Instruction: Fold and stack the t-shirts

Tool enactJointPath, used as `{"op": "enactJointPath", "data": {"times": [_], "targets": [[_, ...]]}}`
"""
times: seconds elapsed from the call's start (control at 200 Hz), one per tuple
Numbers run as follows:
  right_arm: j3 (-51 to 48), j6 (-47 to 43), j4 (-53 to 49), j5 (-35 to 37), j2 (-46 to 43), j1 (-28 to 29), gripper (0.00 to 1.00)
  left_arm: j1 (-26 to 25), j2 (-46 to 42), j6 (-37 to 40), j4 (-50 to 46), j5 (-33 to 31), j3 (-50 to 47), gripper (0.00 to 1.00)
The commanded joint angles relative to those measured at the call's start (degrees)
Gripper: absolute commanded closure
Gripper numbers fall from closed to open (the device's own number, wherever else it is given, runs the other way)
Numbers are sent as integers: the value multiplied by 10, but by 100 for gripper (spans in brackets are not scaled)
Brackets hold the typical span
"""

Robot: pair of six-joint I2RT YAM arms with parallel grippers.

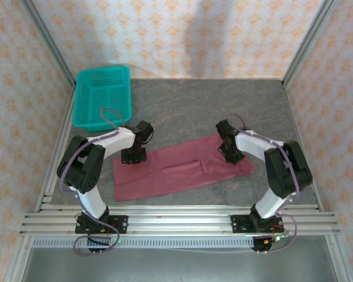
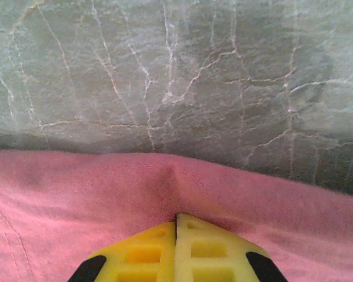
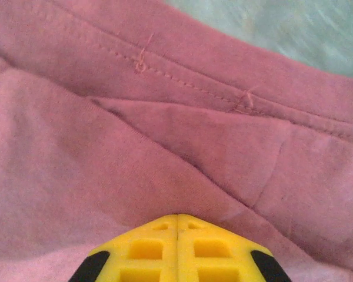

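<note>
maroon t-shirt (image 1: pixel 182 171) lies in a long band, both jaws closed on its far edge

the top view shows the whole layout. the shirt lies flat on the grey worktop (image 1: pixel 247 106) as a long, narrow band, running from near left up to the right. the left arm (image 1: pixel 106 144) comes down on its far left corner, the right arm (image 1: pixel 259 144) on its far right end. a teal basket (image 1: pixel 103 97) stands at the far left corner, well apart from the cloth.

the wrist views give what the top view cannot. in the left wrist view the yellow fingers (image 2: pixel 147 255) meet with no gap; the left jaws are fully closed, and a small ridge of cloth gathers at their tips, just inside the shirt's edge. bare veined worktop lies beyond that edge. in the right wrist view the fingers (image 3: pixel 212 252) also meet with no gap; the right jaws are fully closed down into layered cloth, with creases running under the tips. a stitched hem (image 3: pixel 188 82) crosses above, and a sliver of worktop shows past it.

the band's near long edge lies close to the rails (image 1: pixel 176 220) at the arms' bases. beyond the far edge the worktop is open up to the patterned walls (image 1: pixel 182 35).
</note>
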Motion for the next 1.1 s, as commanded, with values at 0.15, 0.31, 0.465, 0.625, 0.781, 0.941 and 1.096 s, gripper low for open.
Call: {"op": "enactJointPath", "data": {"times": [0.15,0.31,0.465,0.625,0.781,0.941,1.096], "targets": [[248,-62,-52,44,187,-79,100,0,41,6,-7,92,-19,99],[519,-131,-108,-7,370,-94,100,-46,65,-27,-1,175,-2,99],[867,-165,-202,-109,582,-88,100,-101,101,-63,7,244,35,100],[970,-138,-149,-176,659,-79,100,-131,115,-92,15,282,52,100],[918,-88,55,-294,660,-62,100,-177,129,-110,15,318,97,99],[1000,-25,151,-361,701,-32,100,-221,150,-135,38,350,115,99],[994,-3,207,-388,692,-15,100,-241,153,-165,71,363,116,99]]}}
